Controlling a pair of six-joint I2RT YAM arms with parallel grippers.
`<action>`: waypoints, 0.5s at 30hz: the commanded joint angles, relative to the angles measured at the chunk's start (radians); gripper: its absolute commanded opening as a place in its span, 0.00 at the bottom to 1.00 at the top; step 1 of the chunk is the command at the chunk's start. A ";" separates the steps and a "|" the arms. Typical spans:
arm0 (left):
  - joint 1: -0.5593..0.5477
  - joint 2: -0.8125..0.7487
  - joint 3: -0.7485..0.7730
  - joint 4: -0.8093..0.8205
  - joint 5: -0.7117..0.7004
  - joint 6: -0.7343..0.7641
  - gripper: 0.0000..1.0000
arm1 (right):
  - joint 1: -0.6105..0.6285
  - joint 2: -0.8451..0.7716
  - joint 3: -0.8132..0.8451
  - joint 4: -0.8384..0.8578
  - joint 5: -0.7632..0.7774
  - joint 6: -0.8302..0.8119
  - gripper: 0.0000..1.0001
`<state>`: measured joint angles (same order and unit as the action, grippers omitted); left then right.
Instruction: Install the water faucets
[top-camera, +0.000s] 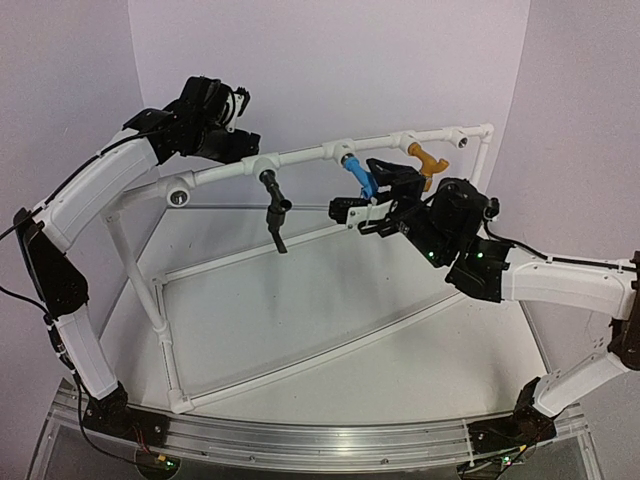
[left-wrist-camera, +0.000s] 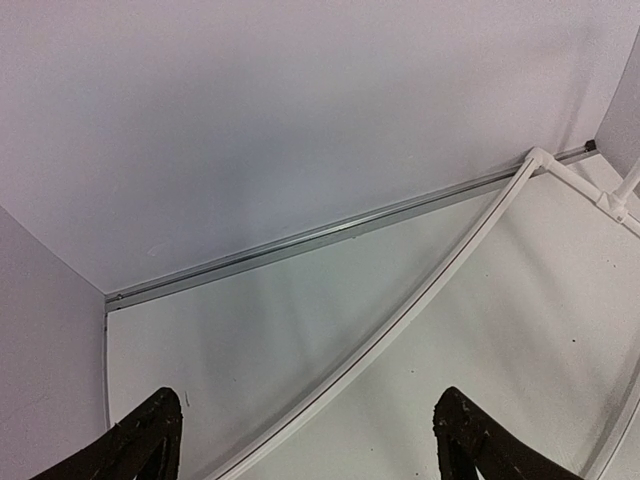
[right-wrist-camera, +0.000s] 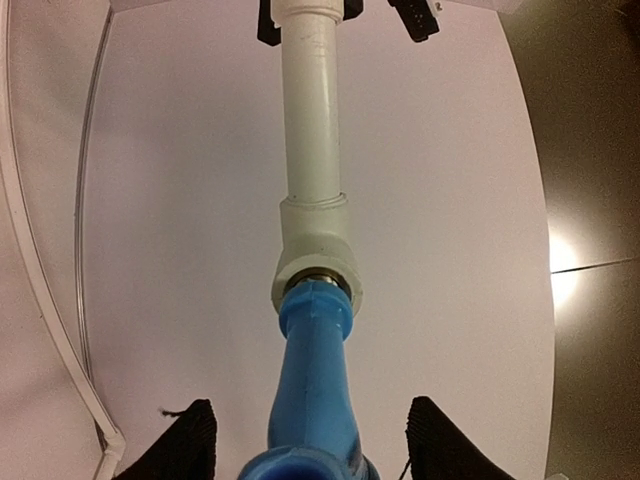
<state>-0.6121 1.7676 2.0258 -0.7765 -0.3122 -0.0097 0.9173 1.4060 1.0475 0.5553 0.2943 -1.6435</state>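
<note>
**Mostly plastic, one metal rail**

The blue faucet (right-wrist-camera: 310, 390) looks to me like smooth plastic with a soft sheen. The white pipe frame (right-wrist-camera: 312, 150) is smooth, semi-gloss plastic, faintly scuffed. The black faucet (top-camera: 275, 208) and mustard-yellow faucet (top-camera: 428, 160) read as matt plastic. My table (left-wrist-camera: 300, 330) is smooth white with a dull reflection; the rail (left-wrist-camera: 330, 232) along its far edge is brushed metal. The left gripper (left-wrist-camera: 310, 440) has black fingertips (left-wrist-camera: 468, 432), rough and pebbled.
</note>
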 joint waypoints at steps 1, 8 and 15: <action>-0.017 -0.039 -0.010 0.007 0.050 -0.008 0.86 | 0.006 0.016 0.061 0.048 -0.008 0.008 0.48; -0.017 -0.034 -0.012 0.011 0.051 -0.001 0.85 | 0.005 0.034 0.073 0.029 -0.003 0.028 0.29; -0.017 -0.028 -0.007 0.010 0.057 0.000 0.83 | 0.005 0.046 0.085 0.019 0.013 0.065 0.14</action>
<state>-0.6112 1.7676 2.0144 -0.7663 -0.3083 -0.0057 0.9178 1.4382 1.0770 0.5523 0.2939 -1.6161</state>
